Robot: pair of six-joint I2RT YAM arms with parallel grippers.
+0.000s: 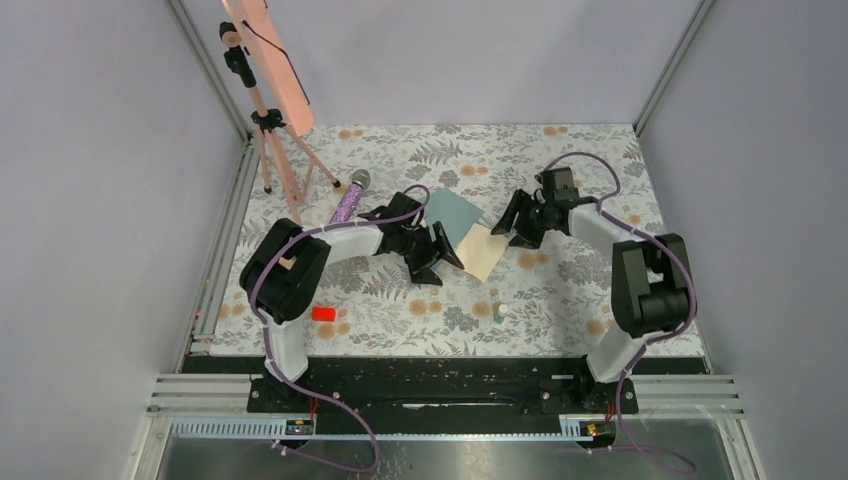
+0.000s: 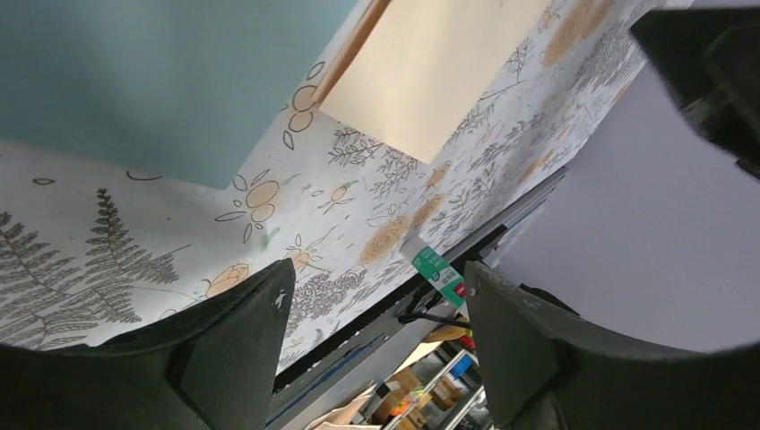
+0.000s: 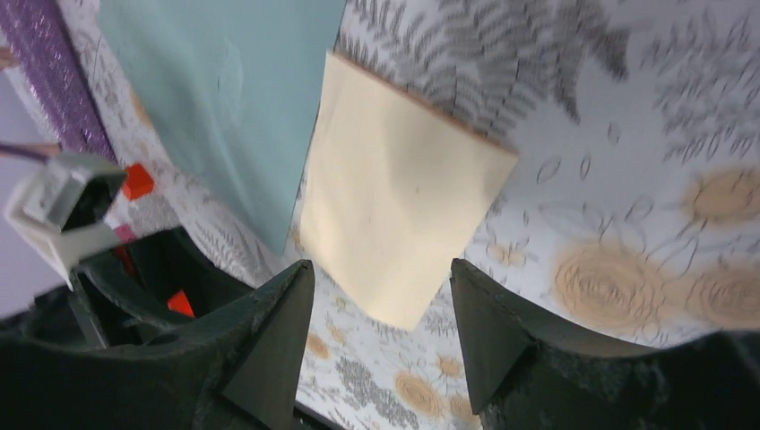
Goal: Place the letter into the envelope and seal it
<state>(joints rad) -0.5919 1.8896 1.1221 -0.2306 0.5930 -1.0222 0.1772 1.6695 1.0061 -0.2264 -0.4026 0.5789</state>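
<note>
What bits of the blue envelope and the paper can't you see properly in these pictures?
Envelope: its flap shows nowhere; the left gripper covers its near edge in the top view, and both wrist views cut it off.
Letter: whether it touches the envelope, too small from above.
Small white thing: too small to name in the top view.

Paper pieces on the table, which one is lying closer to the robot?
The tan letter. It is the smaller sheet and lies on the near side, while the larger teal envelope sits farther back.
</note>
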